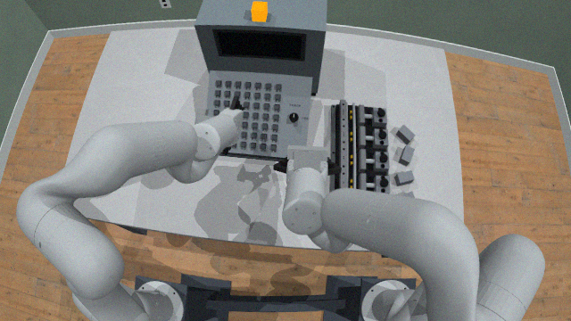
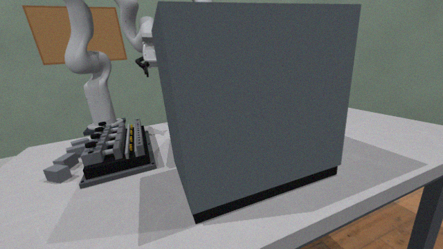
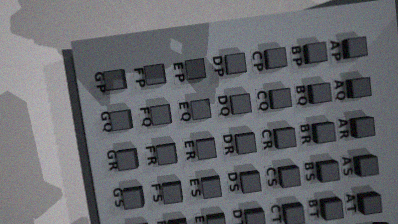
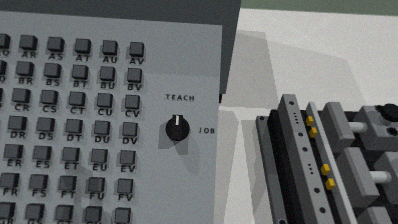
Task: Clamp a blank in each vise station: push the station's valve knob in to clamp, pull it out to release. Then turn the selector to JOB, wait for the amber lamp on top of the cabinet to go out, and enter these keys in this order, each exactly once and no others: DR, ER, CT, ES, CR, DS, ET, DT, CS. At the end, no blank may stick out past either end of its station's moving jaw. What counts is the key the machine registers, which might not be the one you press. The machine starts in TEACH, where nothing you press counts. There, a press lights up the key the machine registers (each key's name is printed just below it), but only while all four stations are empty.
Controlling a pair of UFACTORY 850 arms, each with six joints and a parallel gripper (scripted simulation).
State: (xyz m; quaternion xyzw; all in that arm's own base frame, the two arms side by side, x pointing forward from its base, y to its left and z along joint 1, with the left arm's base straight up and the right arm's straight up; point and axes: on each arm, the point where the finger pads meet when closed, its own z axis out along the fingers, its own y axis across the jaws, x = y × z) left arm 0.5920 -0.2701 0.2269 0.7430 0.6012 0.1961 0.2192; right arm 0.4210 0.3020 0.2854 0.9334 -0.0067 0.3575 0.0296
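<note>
The amber lamp [image 1: 259,12] on the cabinet looks lit. The selector [image 1: 293,118] [image 4: 177,128] points to TEACH. The key panel [image 1: 290,140] [image 3: 300,22] [image 4: 192,60] shows no lit key in view. My left gripper [image 1: 231,127] is open above the keys, its fingers outside the left wrist view. My right gripper [image 1: 307,165] is open, between the key panel and the vise block [image 1: 343,147] [image 2: 118,173] [image 4: 295,135]. No blank shows in the visible vise stations; the nearest is partly hidden. Grey blanks [image 1: 405,134] [image 2: 57,173] lie on the table beside the black valve knobs [image 1: 381,112] [image 4: 389,112].
The tall cabinet [image 1: 263,67] [image 2: 256,86] with a dark screen [image 1: 263,45] stands behind the keys and blocks much of the exterior view. My right arm [image 1: 393,218] crosses over the front of the vise block. The table's front edge [image 1: 250,242] lies below both arms.
</note>
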